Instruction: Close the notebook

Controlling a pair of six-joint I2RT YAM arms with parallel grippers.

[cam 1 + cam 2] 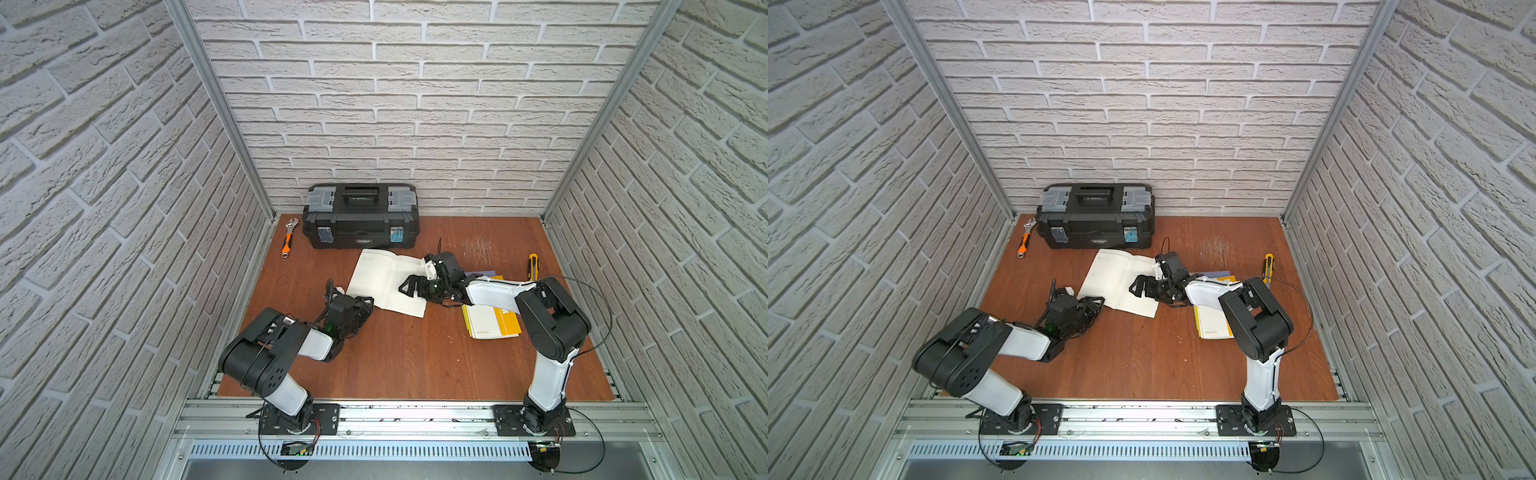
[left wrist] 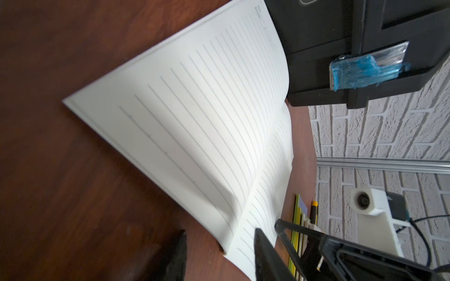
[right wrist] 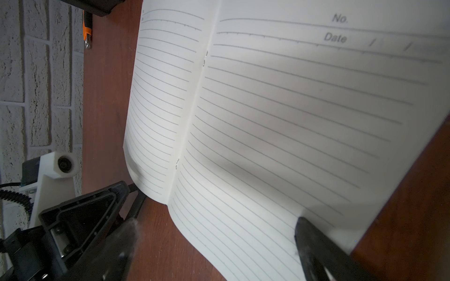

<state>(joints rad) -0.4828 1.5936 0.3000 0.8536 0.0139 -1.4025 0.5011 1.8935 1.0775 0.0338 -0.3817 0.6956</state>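
- While the notebook (image 1: pixel 374 278) lies open and face up on the desk (image 1: pixel 395 361), toward the back of it, a shut black toolbox (image 1: pixel 360 216) sits just behind its far edge, against the brick wall.
- Left of the toolbox an orange-handled wrench (image 1: pixel 288 239) lies by the desk's edge, well apart from the pages.
- Just right of the notebook a stack of yellow booklets (image 1: pixel 494 326) lies partly under the right arm. Beyond it is a yellow utility knife (image 1: pixel 532 266).
- From where I stand, the right tool (image 1: pixel 409 287) is what blocks the right-hand page. It hangs low over the page, released to its widest and gripping nothing.
- Seen from the right wrist, one of its fingers (image 3: pixel 314 238) has its tip on the lined paper, and the other is off the page above bare wood.
- The left tool (image 1: pixel 368 306) is down at the near edge of the left-hand page, close to the spine.
- Its jaws stand partway apart. The left wrist view shows the page's edge lying between them, not clamped.
- That left-hand page bows upward near the spine rather than lying flat.
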